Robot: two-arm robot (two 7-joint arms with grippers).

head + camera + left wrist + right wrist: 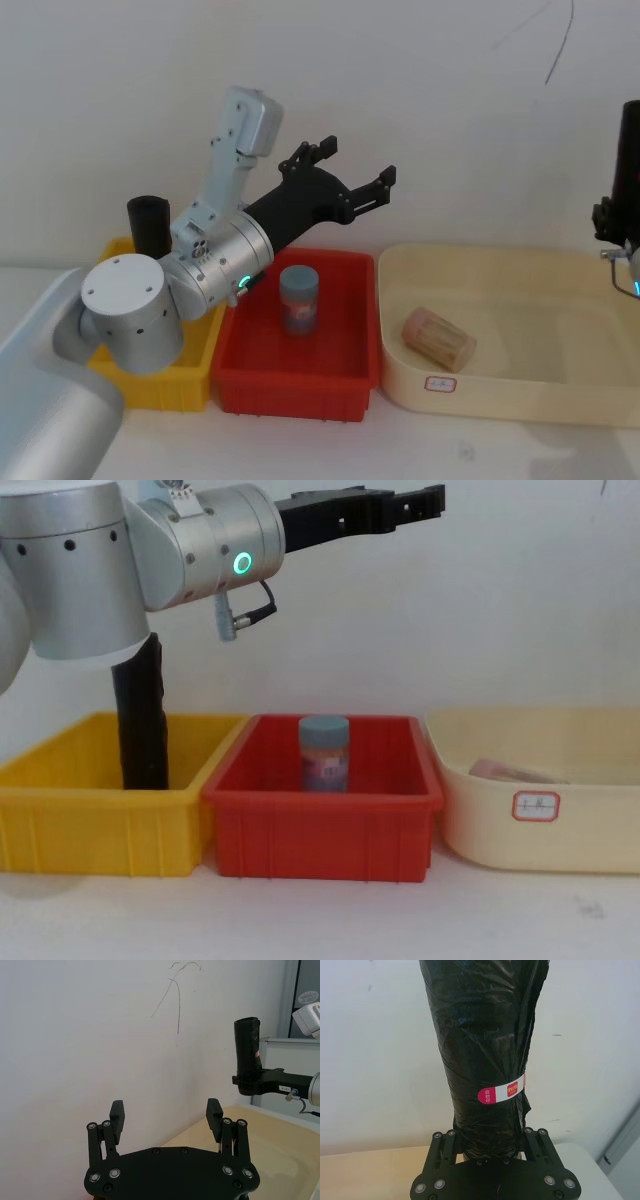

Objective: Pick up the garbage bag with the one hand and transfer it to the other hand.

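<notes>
head: left gripper (345, 176) spread empty above red bin (352, 384); bag (627, 160) at far right edge | left wrist: bag upright in right gripper (250, 1082), well apart | right wrist: jaws clamp bag base, red-white band, writing unreadable | chest: second roll (140, 720) in yellow bin (60, 830)

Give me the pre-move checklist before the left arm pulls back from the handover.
1. Right gripper shut on the garbage bag: ok.
2. Left gripper open and holding nothing: ok.
3. Bag upright in the grip: ok.
4. Left gripper apart from the bag: ok.
5. Second roll standing in the yellow bin: ok.
6. Grip firm enough to hold: cannot tell.
</notes>
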